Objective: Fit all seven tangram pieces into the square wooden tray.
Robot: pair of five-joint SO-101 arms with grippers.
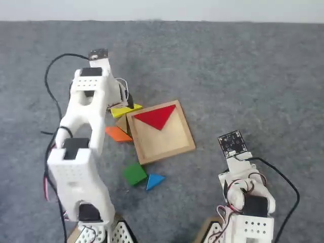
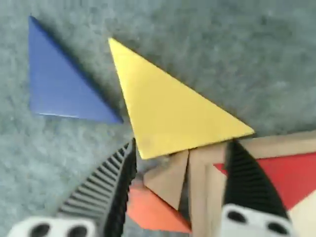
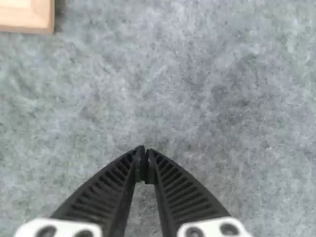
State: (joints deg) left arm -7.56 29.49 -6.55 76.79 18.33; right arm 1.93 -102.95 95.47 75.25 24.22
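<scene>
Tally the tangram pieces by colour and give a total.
Red triangle, in the square wooden tray: 1
Yellow triangle: 1
Orange piece: 1
Green square: 1
Tan wooden piece: 1
Blue: 2, a dark blue triangle and a light blue triangle
Total: 7

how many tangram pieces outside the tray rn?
6: yellow triangle, tan piece and orange piece by the tray's left side, at the left gripper; dark blue triangle beside the yellow one; green square and light blue triangle on the tray's near side. The red triangle is inside.
</scene>
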